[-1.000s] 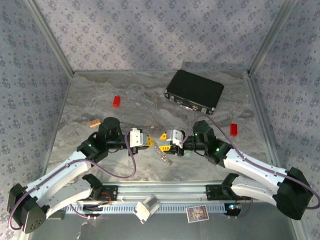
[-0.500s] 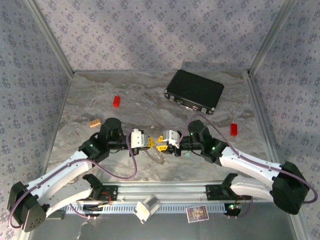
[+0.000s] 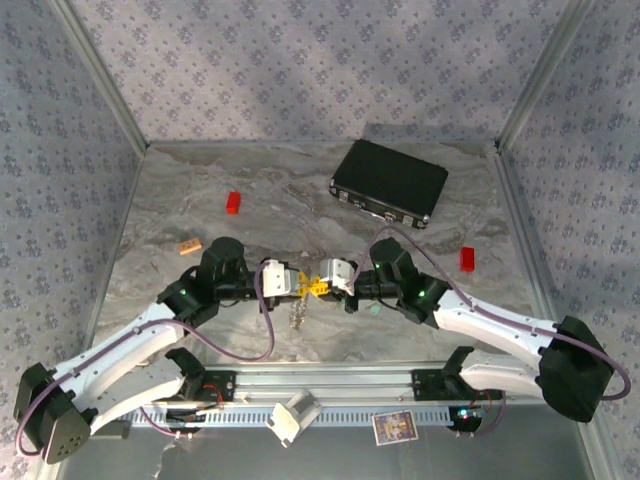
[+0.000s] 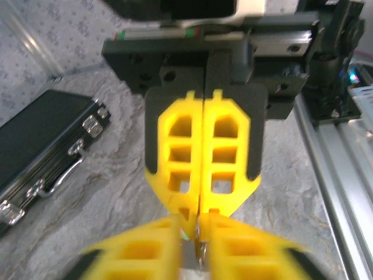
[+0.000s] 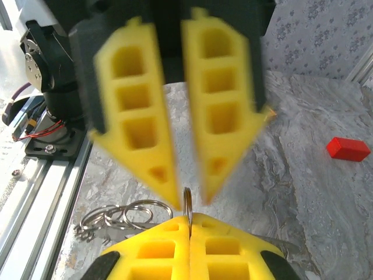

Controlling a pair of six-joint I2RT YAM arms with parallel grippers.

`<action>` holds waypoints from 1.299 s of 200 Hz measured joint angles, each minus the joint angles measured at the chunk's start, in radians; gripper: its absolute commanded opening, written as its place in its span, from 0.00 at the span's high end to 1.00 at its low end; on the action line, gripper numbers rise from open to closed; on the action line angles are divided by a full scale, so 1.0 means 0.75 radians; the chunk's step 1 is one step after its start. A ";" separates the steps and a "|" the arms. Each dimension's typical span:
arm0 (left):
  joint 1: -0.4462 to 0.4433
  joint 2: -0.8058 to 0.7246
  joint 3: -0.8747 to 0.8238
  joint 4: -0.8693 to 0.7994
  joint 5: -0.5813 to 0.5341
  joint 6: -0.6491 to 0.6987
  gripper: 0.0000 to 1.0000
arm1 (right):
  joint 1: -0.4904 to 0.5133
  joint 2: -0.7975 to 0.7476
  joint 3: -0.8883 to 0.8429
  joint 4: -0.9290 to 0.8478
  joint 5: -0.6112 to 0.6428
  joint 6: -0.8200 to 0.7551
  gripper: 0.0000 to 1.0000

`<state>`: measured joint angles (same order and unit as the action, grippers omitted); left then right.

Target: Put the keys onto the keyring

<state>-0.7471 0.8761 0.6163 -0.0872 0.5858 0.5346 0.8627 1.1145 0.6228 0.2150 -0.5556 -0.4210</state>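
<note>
The two grippers meet tip to tip over the near middle of the table. My right gripper [image 3: 318,287] [image 5: 189,220] is shut on the thin silvery keyring [image 5: 187,204], which stands edge-on out of its tips. A cluster of small rings [image 5: 125,214] [image 3: 298,316] hangs from the keyring below the grippers. The left gripper [image 3: 300,286] [image 5: 189,195] faces the right one, jaws apart on either side of the ring's edge and not pinching it. A small mint-green piece [image 3: 373,308], perhaps one of the keys, lies on the table by my right arm.
A black rectangular case [image 3: 389,182] [image 4: 41,146] lies at the back right. One red block [image 3: 233,203] sits at the back left and another [image 3: 467,259] [image 5: 348,149] at the right. An orange-tan block [image 3: 190,245] is at the left. The metal rail [image 3: 330,385] runs along the near edge.
My right gripper slid left to meet the left one and shut on the keyring. The left gripper's jaws opened. The ring cluster, slanted out before, now hangs straight down.
</note>
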 measured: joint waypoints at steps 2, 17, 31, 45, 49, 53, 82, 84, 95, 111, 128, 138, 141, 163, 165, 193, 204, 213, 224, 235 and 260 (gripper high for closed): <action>0.001 -0.004 0.000 -0.010 -0.013 0.003 0.52 | 0.001 0.000 0.008 -0.015 0.003 -0.006 1.00; 0.001 -0.027 0.000 -0.054 -0.080 0.020 0.51 | 0.003 0.000 0.055 -0.099 0.024 -0.035 1.00; 0.001 -0.054 0.000 -0.100 -0.127 0.036 0.52 | 0.006 0.000 0.108 -0.191 0.048 -0.066 1.00; 0.001 -0.077 0.000 -0.138 -0.164 0.045 0.54 | 0.010 0.000 0.172 -0.308 0.073 -0.107 1.00; 0.001 -0.081 0.000 -0.145 -0.173 0.044 0.55 | 0.013 0.001 0.191 -0.341 0.080 -0.120 1.00; 0.001 -0.083 0.000 -0.150 -0.180 0.044 0.56 | 0.016 0.002 0.209 -0.372 0.088 -0.130 1.00; 0.001 -0.084 -0.001 -0.131 -0.188 0.003 0.61 | 0.045 0.040 0.356 -0.604 0.156 -0.213 1.00; 0.001 -0.084 -0.001 -0.127 -0.187 -0.007 0.61 | 0.047 0.044 0.366 -0.620 0.163 -0.222 1.00; 0.001 -0.085 -0.008 -0.095 -0.179 -0.037 0.62 | 0.058 0.064 0.415 -0.689 0.197 -0.245 1.00; -0.001 -0.083 -0.041 -0.026 -0.168 -0.103 0.62 | 0.074 0.092 0.469 -0.764 0.242 -0.278 1.00; -0.011 -0.073 -0.092 0.044 -0.159 -0.180 0.64 | 0.091 0.125 0.515 -0.833 0.285 -0.306 1.00; -0.027 -0.060 -0.117 0.076 -0.159 -0.218 0.65 | 0.097 0.143 0.535 -0.864 0.304 -0.320 1.00; -0.034 -0.056 -0.125 0.086 -0.158 -0.226 0.65 | 0.099 0.148 0.540 -0.873 0.307 -0.323 1.00; -0.079 -0.048 -0.185 0.163 -0.174 -0.277 0.68 | 0.102 0.178 0.556 -0.911 0.319 -0.339 1.00; -0.081 -0.048 -0.189 0.168 -0.174 -0.279 0.68 | 0.102 0.181 0.557 -0.914 0.319 -0.340 1.00; -0.093 -0.048 -0.242 0.263 -0.186 -0.318 0.72 | 0.104 0.217 0.572 -0.956 0.325 -0.349 1.00; -0.093 -0.048 -0.246 0.279 -0.192 -0.324 0.75 | 0.105 0.224 0.577 -0.962 0.327 -0.349 1.00; -0.093 -0.048 -0.249 0.296 -0.195 -0.331 0.79 | 0.108 0.226 0.583 -0.966 0.327 -0.353 1.00; -0.094 -0.048 -0.252 0.315 -0.203 -0.337 0.82 | 0.110 0.227 0.591 -0.967 0.327 -0.357 1.00; -0.095 -0.049 -0.254 0.333 -0.209 -0.335 0.84 | 0.113 0.230 0.599 -0.967 0.327 -0.359 1.00; -0.095 -0.050 -0.259 0.348 -0.219 -0.341 0.94 | 0.116 0.234 0.602 -0.965 0.325 -0.359 1.00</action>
<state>-0.8185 0.8387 0.4221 0.1738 0.4217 0.2787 0.9497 1.2903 1.0744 -0.5091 -0.3122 -0.6899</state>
